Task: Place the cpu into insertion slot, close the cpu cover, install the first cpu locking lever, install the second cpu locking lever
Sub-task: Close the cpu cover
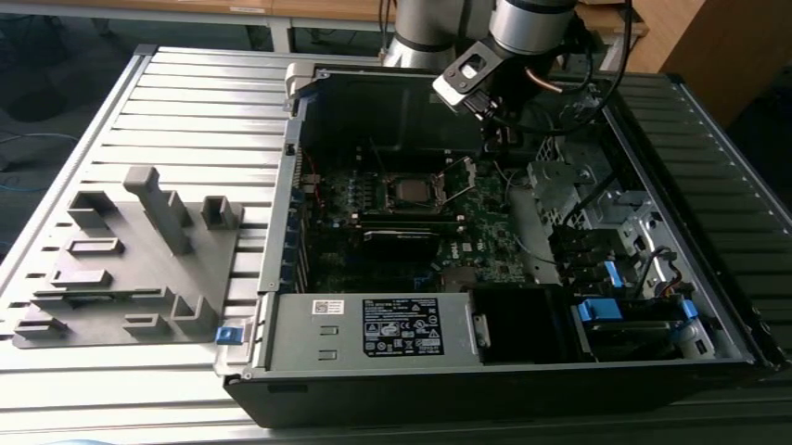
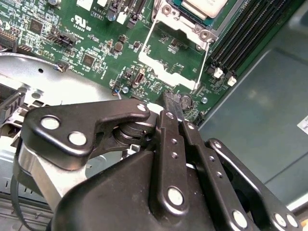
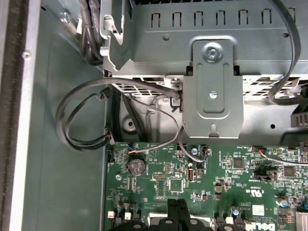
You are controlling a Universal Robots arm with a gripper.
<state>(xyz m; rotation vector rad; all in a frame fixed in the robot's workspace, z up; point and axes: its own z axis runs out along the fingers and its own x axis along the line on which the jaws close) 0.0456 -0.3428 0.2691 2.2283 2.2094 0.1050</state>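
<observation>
Silver-grey square cpu [image 2: 204, 6] placed; shiny silver hinged cpu cover [image 2: 168, 74] open just ahead of end effector [image 2: 172, 100], fingers pressed together, empty. Cover closing, lever locking judged pending.

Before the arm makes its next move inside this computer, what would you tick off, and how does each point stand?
1. cpu in the insertion slot: ok, it lies flat there.
2. cpu cover closed: not ok. It stands open, and the green board shows through its square opening.
3. Gripper free of load: ok. It is shut in both wrist views, with nothing seen in it.
4. Gripper touching the cover: cannot tell. Its tip sits right by the cover's free edge.
5. Locking levers fastened: cannot tell.
</observation>
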